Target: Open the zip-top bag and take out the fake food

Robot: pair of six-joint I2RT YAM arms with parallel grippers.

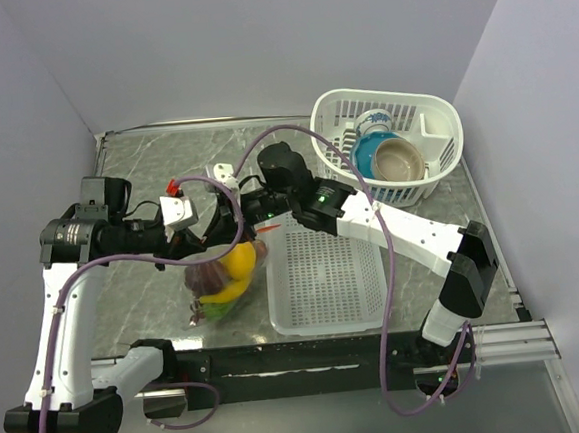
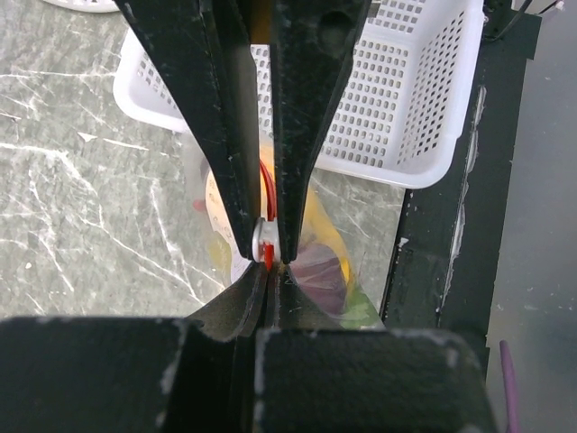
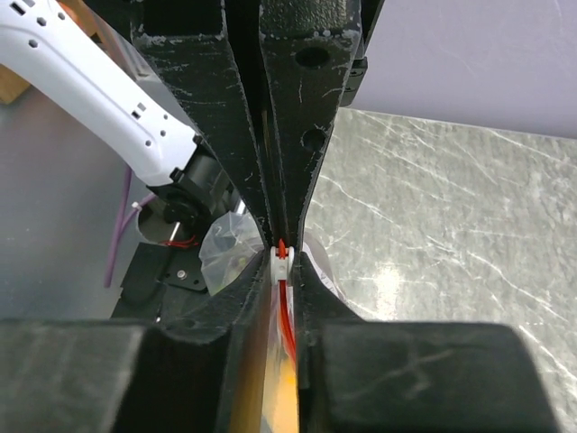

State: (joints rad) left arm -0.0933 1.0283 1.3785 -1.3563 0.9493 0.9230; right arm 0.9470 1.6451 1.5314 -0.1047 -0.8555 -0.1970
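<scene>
Limpness and little weight are expected of the clear crinkly plastic zip-top bag (image 1: 214,283), held up over the grey marbled surface (image 1: 145,288) with colourful plastic fake food (image 1: 238,263) inside, a white slotted basket (image 1: 324,274) crowding it just beside. Its orange-red zipper strip (image 3: 287,311) is judged the firmest hold: the left arm's jaws are clenched on it, the right arm's jaws on its white slider (image 3: 281,262).

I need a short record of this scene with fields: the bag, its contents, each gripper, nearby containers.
bag: zip-top bag, hanging by its zipper edge
contents: fake food, inside the bag
left gripper: shut on the zip-top bag's zipper edge
right gripper: shut on the same edge
nearby: flat white basket beside the bag; round basket holding bowls
</scene>
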